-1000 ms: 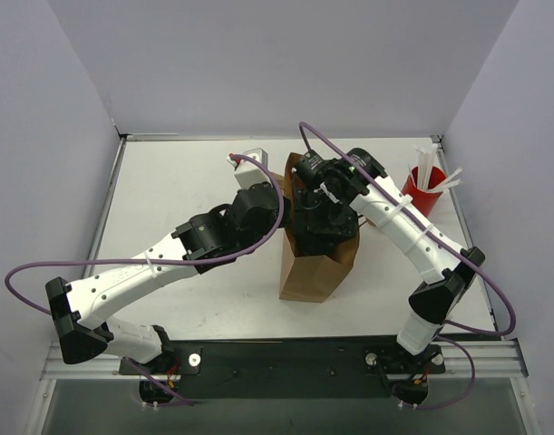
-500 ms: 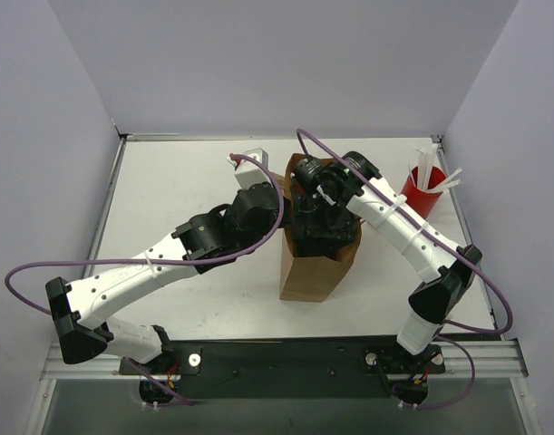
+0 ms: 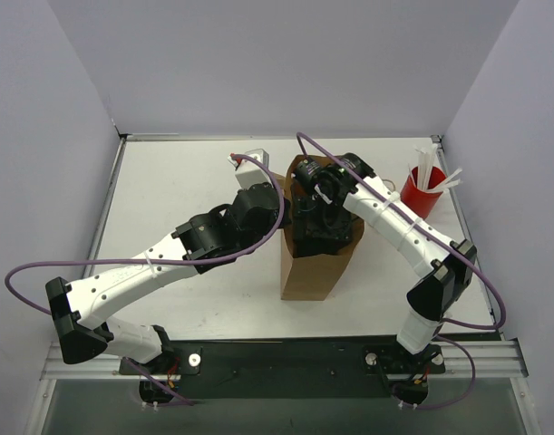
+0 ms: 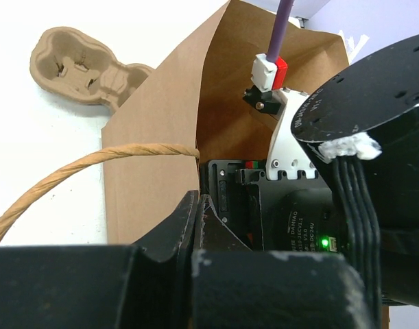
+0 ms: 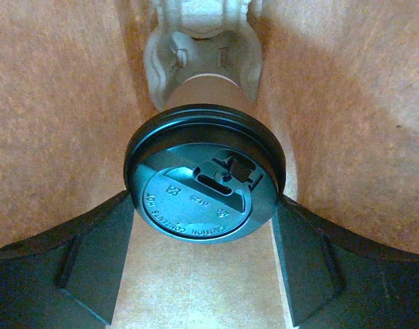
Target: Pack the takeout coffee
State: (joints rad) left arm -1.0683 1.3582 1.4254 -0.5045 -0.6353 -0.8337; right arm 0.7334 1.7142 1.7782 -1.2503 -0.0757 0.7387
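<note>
Here, the white bench (image 3: 168,181) carries an upright brown paper bag (image 3: 308,276) at its middle, mouth open. The right arm (image 3: 394,227) reaches down into it from above, while the left arm (image 3: 168,258) comes at its left rim. The left gripper (image 4: 197,212) is pressed together on the bag's edge, just below a twisted paper handle (image 4: 92,161). Inside the bag, the right gripper (image 5: 204,205) is spread wide, its fingers (image 5: 92,260) pinching the takeout coffee (image 5: 206,185) at the black lid. The cup's foot meets a pulp carrier (image 5: 202,41) deeper in the bag. A second pulp tray (image 4: 79,65) lies on the bench beyond the bag, and a red cup (image 3: 422,192) of white sticks stands far right.
</note>
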